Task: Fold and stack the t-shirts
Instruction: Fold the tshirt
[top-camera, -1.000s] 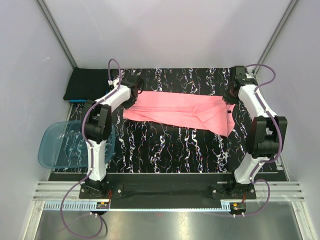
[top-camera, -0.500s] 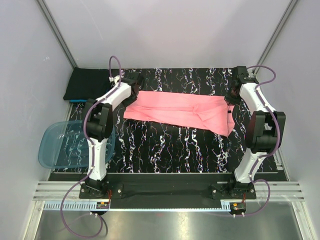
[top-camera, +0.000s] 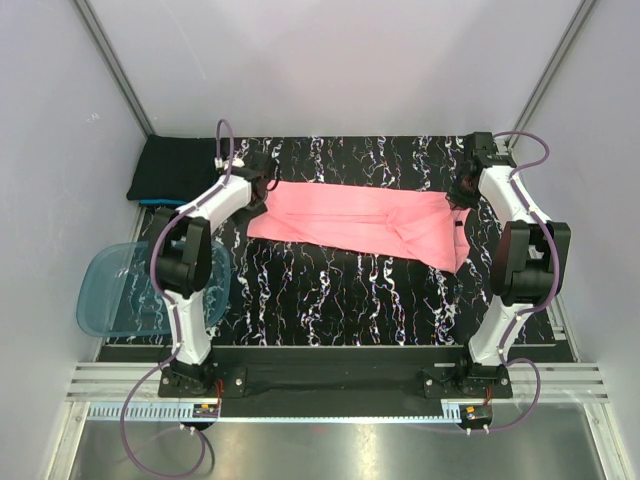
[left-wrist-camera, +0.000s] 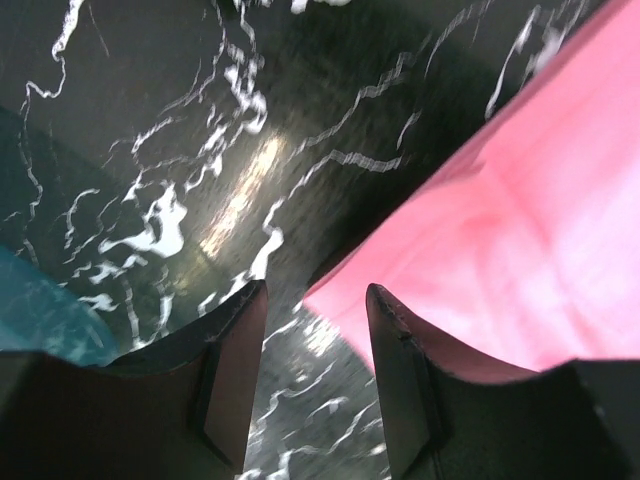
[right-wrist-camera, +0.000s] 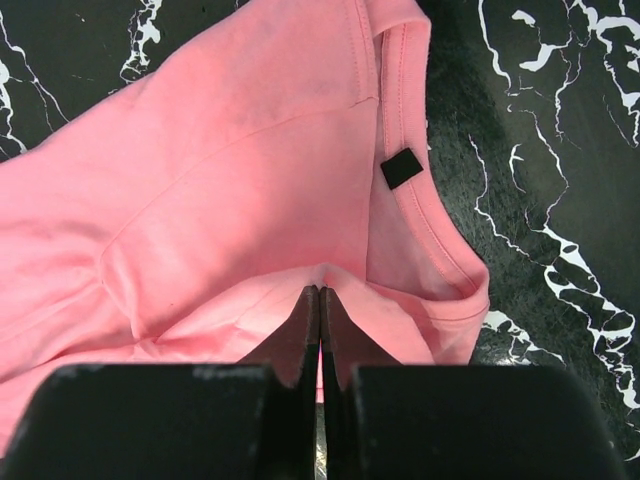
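Note:
The salmon-pink t-shirt (top-camera: 360, 220) lies folded into a long band across the middle of the black marbled table. My right gripper (top-camera: 462, 192) is at its right end, shut on a pinch of the cloth near the collar (right-wrist-camera: 320, 292); the dark neck label (right-wrist-camera: 401, 168) lies just beyond. My left gripper (top-camera: 258, 186) is at the shirt's left end, open and empty (left-wrist-camera: 315, 300). The shirt's corner (left-wrist-camera: 500, 230) lies by its right finger, with bare table between the jaws. A black t-shirt (top-camera: 172, 168) lies folded at the back left, with a teal-blue edge (top-camera: 158, 202) showing under it.
A translucent blue plastic tub (top-camera: 130, 295) hangs over the table's left edge by the left arm. Grey walls close in the back and both sides. The table (top-camera: 340, 300) runs on in front of the pink shirt.
My left gripper has shifted a little to the left, off the pink shirt's left edge. The right gripper stays on the collar end, and the shirt has barely moved.

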